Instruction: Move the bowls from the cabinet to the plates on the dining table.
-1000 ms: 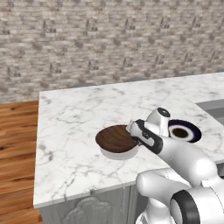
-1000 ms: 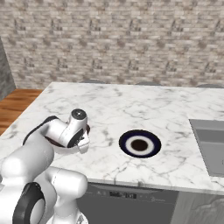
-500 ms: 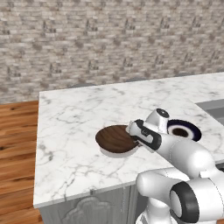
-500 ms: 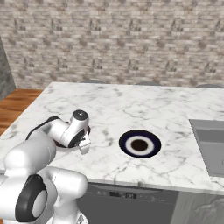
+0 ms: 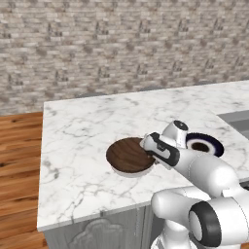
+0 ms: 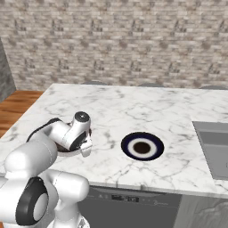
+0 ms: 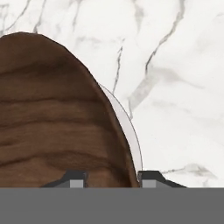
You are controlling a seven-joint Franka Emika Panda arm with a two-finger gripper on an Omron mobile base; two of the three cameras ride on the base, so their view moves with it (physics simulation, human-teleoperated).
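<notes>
The gripper (image 7: 109,177) straddles the brown bowl's (image 5: 129,154) rim, fingers slightly apart, bowl seated on the pale plate (image 7: 131,131); best to lift straight up, clear of it.

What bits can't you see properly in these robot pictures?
- The pale plate under the brown bowl: the bowl covers nearly all of it, leaving a thin rim in the hand view.
- The brown bowl in the right base view: the arm hides most of it.
- The sink: cut off by the right edge.
</notes>
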